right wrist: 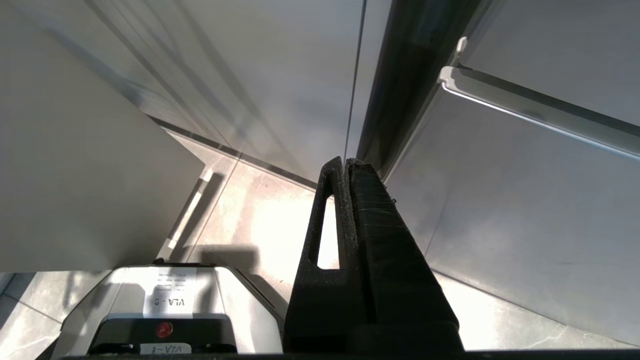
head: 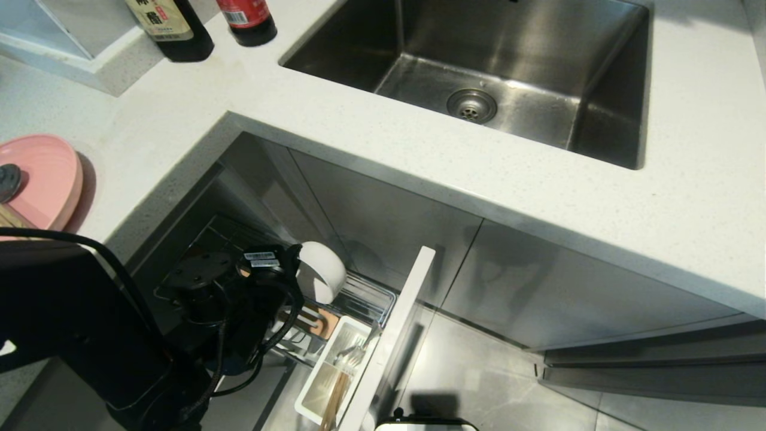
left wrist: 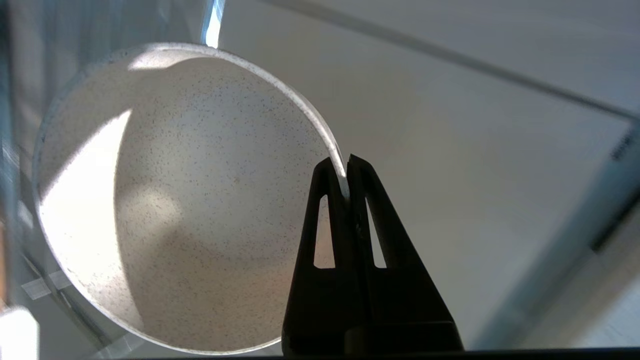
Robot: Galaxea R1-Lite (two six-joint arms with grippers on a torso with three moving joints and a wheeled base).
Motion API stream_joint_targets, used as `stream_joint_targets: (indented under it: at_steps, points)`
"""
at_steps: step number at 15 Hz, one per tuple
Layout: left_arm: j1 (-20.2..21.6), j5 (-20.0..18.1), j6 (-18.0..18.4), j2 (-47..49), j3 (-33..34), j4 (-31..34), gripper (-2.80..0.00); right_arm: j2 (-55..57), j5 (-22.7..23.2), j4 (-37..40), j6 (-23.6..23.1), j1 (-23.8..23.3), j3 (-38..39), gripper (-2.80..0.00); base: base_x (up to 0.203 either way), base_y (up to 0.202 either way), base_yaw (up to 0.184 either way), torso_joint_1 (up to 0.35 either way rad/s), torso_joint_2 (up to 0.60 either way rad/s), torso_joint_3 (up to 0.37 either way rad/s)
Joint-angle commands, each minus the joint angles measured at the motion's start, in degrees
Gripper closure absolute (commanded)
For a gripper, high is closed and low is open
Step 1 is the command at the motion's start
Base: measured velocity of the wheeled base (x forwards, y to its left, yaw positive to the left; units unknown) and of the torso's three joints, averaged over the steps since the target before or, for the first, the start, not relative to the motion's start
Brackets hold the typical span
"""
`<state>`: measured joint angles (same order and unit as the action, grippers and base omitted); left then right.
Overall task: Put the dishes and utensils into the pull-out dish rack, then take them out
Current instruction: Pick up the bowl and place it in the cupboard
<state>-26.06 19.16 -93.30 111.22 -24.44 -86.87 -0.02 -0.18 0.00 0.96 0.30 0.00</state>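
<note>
My left claw (left wrist: 347,172) is clenched on the rim of the cream bowl (head: 321,270), which hangs on edge just over the wire dish rack (head: 359,299), its hollow facing my wrist; the pink plate (head: 45,179) waits on the counter. My right claw (right wrist: 345,167) sits parked and pinched shut on nothing, near a label reading "VLA-8"

Bright light washes the white counter (head: 419,173); the open cabinet below lies in shadow, and floor glare flares.
</note>
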Motion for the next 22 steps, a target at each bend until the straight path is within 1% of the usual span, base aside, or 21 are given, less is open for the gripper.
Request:
stream_joint_targets:
  at_steps: [1,3,5,7,10,11,15,16,22]
  points:
    - [0.3,-0.8,-1.7,-1.9,0.4,-0.8,0.0,0.0,0.0,0.0,0.0,0.0,0.1,0.0,0.0,0.0,0.0,0.0,0.0,0.0]
    - [0.8,-1.8,-1.9,-2.3,0.1,-0.8,0.0,0.0,0.0,0.0,0.0,0.0,0.1,0.0,0.0,0.0,0.0,0.0,0.0,0.0]
    - [1.3,-3.7,-2.6,-2.1,-0.3,-0.8,0.0,0.0,0.0,0.0,0.0,0.0,0.1,0.0,0.0,0.0,0.0,0.0,0.0,0.0]
    - [1.8,-3.9,-3.4,-1.3,-0.2,-0.8,0.0,0.0,0.0,0.0,0.0,0.0,0.1,0.0,0.0,0.0,0.0,0.0,0.0,0.0]
    - [2.5,-5.5,-3.8,-0.1,-0.3,-0.8,0.0,0.0,0.0,0.0,0.0,0.0,0.1,0.0,0.0,0.0,0.0,0.0,0.0,0.0]
    - [2.6,-5.6,-4.7,0.2,-0.2,-0.8,0.0,0.0,0.0,0.0,0.0,0.0,0.1,0.0,0.0,0.0,0.0,0.0,0.0,0.0]
    - [3.1,-6.0,-5.4,1.7,-0.3,-0.8,0.0,0.0,0.0,0.0,0.0,0.0,0.1,0.0,0.0,0.0,0.0,0.0,0.0,0.0]
    - [3.4,-6.6,-5.9,2.2,-0.4,-0.8,0.0,0.0,0.0,0.0,0.0,0.0,0.1,0.0,0.0,0.0,0.0,0.0,0.0,0.0]
    - [3.5,-7.3,-6.0,3.1,-0.8,-0.8,0.0,0.0,0.0,0.0,0.0,0.0,0.1,0.0,0.0,0.0,0.0,0.0,0.0,0.0]
